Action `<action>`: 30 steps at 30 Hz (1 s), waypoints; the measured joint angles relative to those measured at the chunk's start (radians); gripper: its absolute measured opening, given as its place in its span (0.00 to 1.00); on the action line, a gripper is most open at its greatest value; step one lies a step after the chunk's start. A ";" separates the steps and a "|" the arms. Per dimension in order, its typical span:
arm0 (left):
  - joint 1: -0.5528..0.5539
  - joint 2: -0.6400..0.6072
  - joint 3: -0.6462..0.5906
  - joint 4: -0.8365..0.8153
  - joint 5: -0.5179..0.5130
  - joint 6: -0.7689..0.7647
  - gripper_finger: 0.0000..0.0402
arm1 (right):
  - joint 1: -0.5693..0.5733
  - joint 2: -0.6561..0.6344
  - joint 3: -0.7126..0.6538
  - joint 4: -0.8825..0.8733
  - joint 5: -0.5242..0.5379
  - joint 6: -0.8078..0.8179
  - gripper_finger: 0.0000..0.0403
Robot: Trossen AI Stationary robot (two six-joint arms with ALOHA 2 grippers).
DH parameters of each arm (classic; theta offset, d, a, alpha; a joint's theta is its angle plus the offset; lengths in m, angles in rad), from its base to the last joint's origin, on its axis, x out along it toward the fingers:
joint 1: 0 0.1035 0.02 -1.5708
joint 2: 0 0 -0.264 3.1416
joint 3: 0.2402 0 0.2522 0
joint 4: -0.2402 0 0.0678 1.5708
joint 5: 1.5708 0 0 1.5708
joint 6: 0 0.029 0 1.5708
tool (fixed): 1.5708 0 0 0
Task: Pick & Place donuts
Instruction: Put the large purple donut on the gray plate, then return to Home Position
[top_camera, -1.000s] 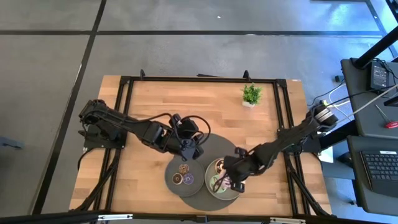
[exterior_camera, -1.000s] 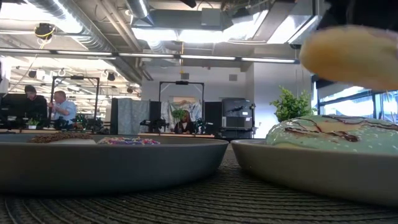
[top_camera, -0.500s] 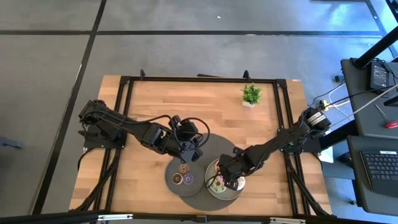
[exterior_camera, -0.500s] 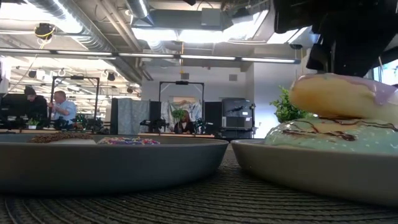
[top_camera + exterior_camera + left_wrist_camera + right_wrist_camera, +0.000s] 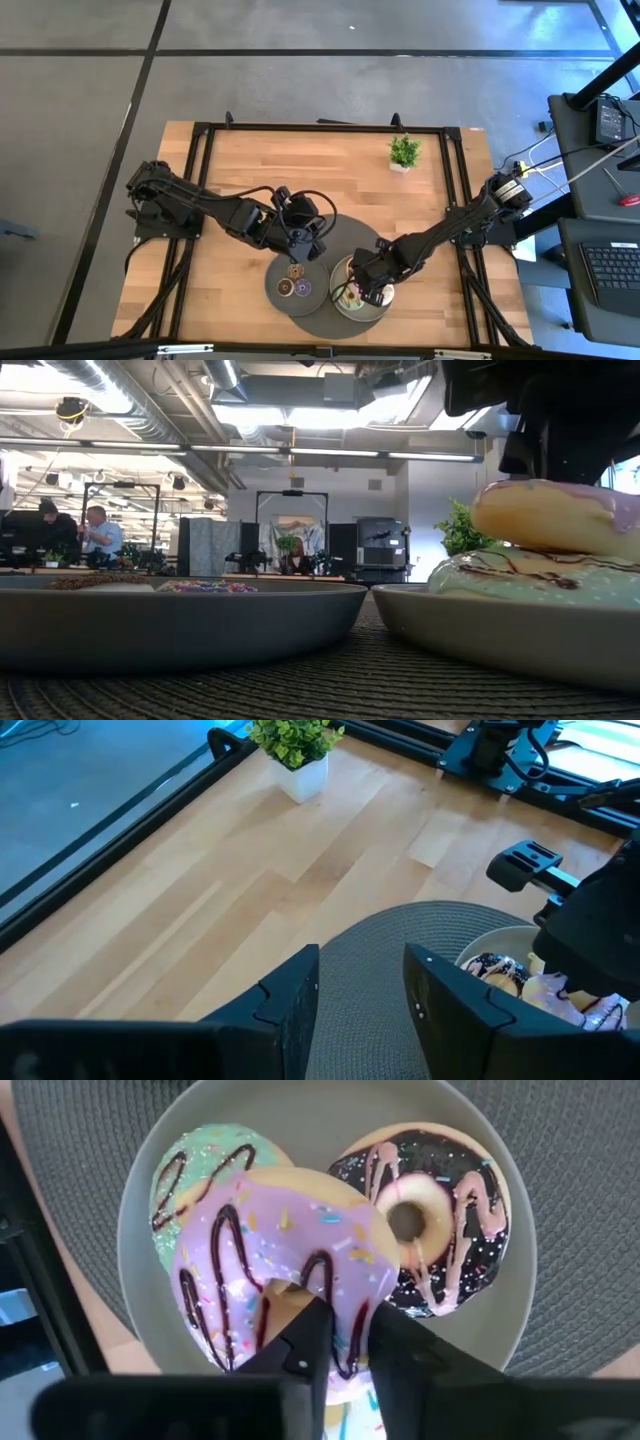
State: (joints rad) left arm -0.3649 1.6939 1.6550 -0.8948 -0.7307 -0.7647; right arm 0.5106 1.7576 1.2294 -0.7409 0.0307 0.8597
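Three large donuts fill the right plate (image 5: 515, 1270); right end effector (image 5: 340, 1342) is releasing the pink donut (image 5: 285, 1270) atop; left end effector (image 5: 360, 990) open, empty.

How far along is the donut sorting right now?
Done: green donut and chocolate donut lie in the right plate; mini donuts are in the left plate. In hand: pink donut rests on them, right gripper just above. Left gripper waits open. Nothing else visible to move.
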 joint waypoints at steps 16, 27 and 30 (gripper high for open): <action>0.000 0.000 0.000 -0.013 -0.004 0.023 0.37 | 0.000 -0.008 0.000 -0.016 -0.052 0.067 0.38; -0.005 0.000 0.000 -0.176 -0.008 0.099 0.36 | 0.000 -0.077 -0.002 -0.023 0.009 0.092 0.38; -0.007 0.000 0.000 -0.201 -0.012 0.049 0.36 | 0.000 -0.134 -0.002 -0.035 0.029 0.101 0.38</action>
State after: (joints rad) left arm -0.3715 1.6943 1.6550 -1.0953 -0.7428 -0.7160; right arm 0.5110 1.6238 1.2278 -0.7763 0.0600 0.9607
